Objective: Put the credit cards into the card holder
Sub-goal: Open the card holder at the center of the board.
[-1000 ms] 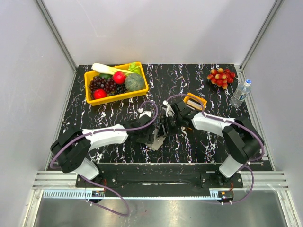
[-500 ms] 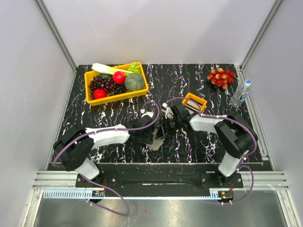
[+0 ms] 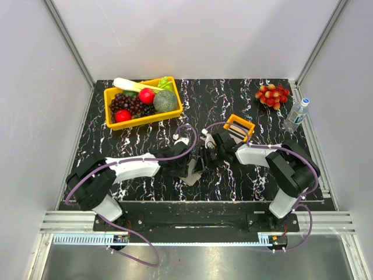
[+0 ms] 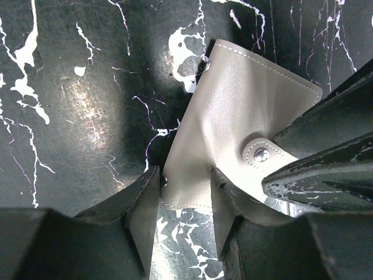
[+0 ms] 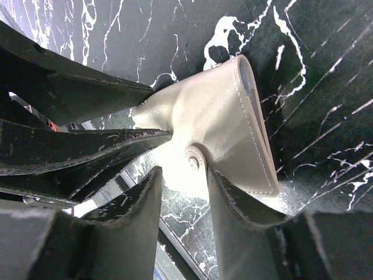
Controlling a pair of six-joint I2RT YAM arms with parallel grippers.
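Over the last second the right arm pulls in slightly from the small orange tray (image 3: 247, 122), leaving it more exposed in the overhead view. Both pincers now crowd the card holder (image 4: 233, 105), which sits at the middle of the black marbled table (image 3: 116, 134), between the two arms and a little nearer than the tray. The left gripper (image 4: 184, 175) has drawn its jaws in to a narrow gap around the holder's lower edge. The taupe leather fills the space between the fingers, but whether they actually pinch it cannot be told. The right gripper (image 5: 185, 172) has also narrowed a little and sits partly open astride the snap strap (image 4: 261, 154), with a slit of space visible beside the stud, so it is not clamped. From the right wrist the holder appears tipped up on an edge rather than lying flat. This looks like the preparatory step: one arm steadies the holder while the other goes for the strap to open it. No card is in either pincer, and the credit cards (image 3: 237, 130) lie in the tray, too small to tell apart, so the loading has not begun. No writing can be read: the holder shows only plain stitching and a metal stud, without embossing, and the label on the water bottle (image 3: 296, 114) at the right edge is too small to make out.
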